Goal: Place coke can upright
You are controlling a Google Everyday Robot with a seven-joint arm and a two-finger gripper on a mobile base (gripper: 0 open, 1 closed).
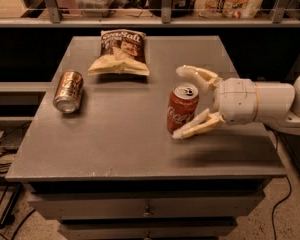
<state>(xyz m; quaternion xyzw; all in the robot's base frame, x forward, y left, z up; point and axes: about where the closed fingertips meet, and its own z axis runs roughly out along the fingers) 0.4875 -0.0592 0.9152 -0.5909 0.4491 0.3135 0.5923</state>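
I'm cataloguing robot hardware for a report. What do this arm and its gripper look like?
The gripper, by the coke can on the table's right, has two cream tapered fingers on a rounded white wrist. The arm is smooth white cylinders, with no visible cables or markings.
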